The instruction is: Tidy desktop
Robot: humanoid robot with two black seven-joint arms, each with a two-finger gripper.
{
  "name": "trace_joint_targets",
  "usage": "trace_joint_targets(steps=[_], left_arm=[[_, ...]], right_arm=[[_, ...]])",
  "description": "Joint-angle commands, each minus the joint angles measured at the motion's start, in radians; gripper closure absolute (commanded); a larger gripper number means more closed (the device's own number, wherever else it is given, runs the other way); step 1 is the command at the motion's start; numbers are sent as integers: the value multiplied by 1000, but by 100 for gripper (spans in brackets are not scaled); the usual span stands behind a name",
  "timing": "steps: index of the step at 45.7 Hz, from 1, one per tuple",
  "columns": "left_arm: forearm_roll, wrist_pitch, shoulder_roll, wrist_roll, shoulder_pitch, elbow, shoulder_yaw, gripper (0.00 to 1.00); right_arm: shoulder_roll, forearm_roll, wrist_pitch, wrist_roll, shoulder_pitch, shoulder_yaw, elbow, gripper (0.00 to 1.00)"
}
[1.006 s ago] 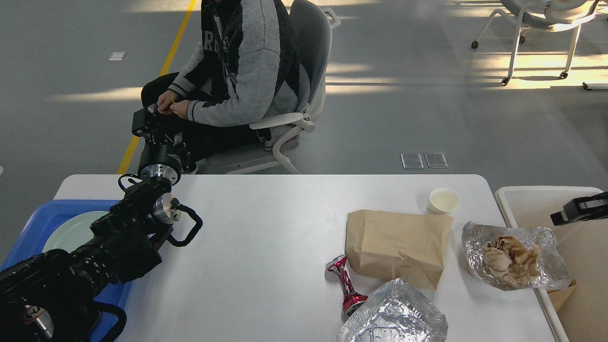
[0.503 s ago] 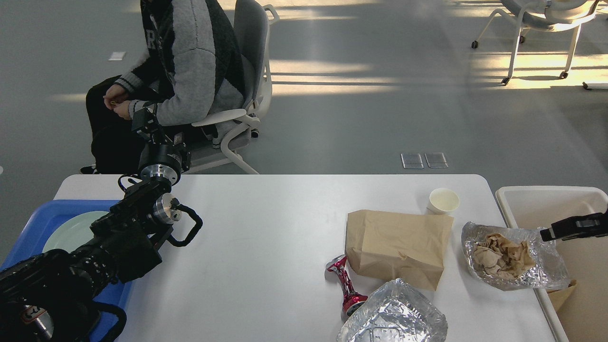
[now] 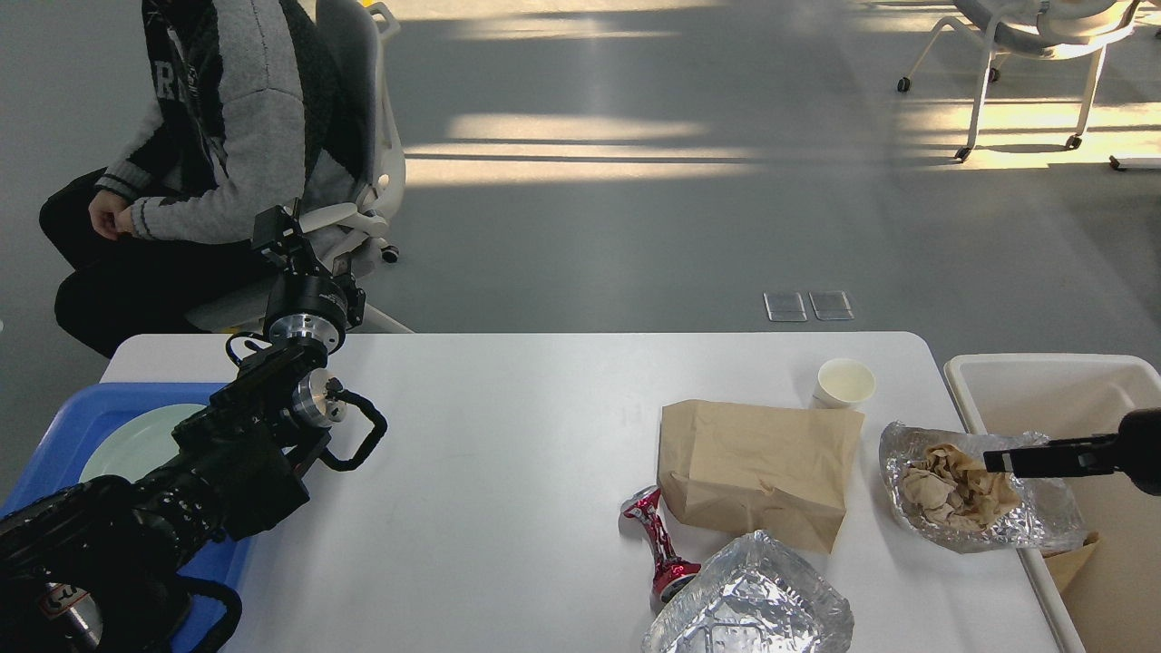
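The desktop (image 3: 508, 472) is a wide white tabletop. On its right half lie a brown paper bag (image 3: 757, 470), a white paper cup (image 3: 845, 383), a crushed red can (image 3: 663, 544), an empty foil tray (image 3: 753, 606) at the front edge, and a crumpled foil sheet (image 3: 1043, 517) holding wadded brown paper (image 3: 952, 485). My right gripper (image 3: 996, 461) reaches in from the right as a thin dark bar, its tip over the wadded paper; its fingers cannot be told apart. My left gripper (image 3: 277, 234) points away above the table's far left edge, dark and indistinct.
A blue tray (image 3: 63, 426) with a pale green plate (image 3: 136, 440) sits at the left under my left arm. A white bin (image 3: 1043, 381) stands beside the table's right end. A seated person (image 3: 200, 154) on a wheeled chair is beyond the far left corner.
My right gripper has moved lower. The seated person rolled leftward. My left arm stayed still.
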Motion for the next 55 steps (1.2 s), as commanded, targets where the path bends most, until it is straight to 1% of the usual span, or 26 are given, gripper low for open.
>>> trace_joint_targets(steps=[1,5,7,9,11,13,14,17,22,26,27,29,32,35,39,41,42,44,52,55], left_arm=[[0,1,0,0,-1,0,-1,4],[0,0,0,0,0,0,-1,4],[0,0,0,1,0,0,-1,4],[0,0,0,0,0,0,-1,4],[0,0,0,1,0,0,-1,4],[0,0,0,1,0,0,-1,4],[0,0,0,1,0,0,1,4],[0,1,0,1,0,0,-1,4],[0,0,0,1,0,0,-1,4],[0,0,0,0,0,0,-1,4],[0,0,0,0,0,0,1,4],[0,1,0,0,0,0,1,4],[0,0,0,0,0,0,-1,4],[0,0,0,1,0,0,1,4],[0,0,0,1,0,0,1,4],[0,1,0,1,0,0,-1,4],[0,0,0,0,0,0,-1,4],[0,0,0,0,0,0,-1,4],[0,0,0,1,0,0,1,4],[0,0,0,0,0,0,-1,4]], right_arm=[[-21,0,6,5,86,2,19,0],[-53,-5,25,8,199,-4,57,0],[-59,-6,60,8,262,-7,74,0],[-61,-6,124,8,328,-7,85,0],[-58,-5,209,6,400,-2,86,0],[-51,-2,311,3,481,9,86,0],[-48,2,383,2,535,13,88,0],[-36,18,535,-4,638,35,86,0],[-5,72,764,-24,742,88,86,0],[1,90,911,-53,796,160,85,0],[1,95,928,-64,807,180,85,0],[1,107,928,-89,822,219,85,0],[1,146,928,-142,837,275,83,0],[-1,196,928,-222,850,326,82,0],[-8,261,928,-340,862,395,80,0],[-13,287,928,-386,864,424,83,0],[-13,296,928,-402,862,436,83,0],[-13,307,928,-411,859,450,83,0],[-11,316,928,-409,853,510,74,0],[-11,354,928,-409,845,530,71,0]])
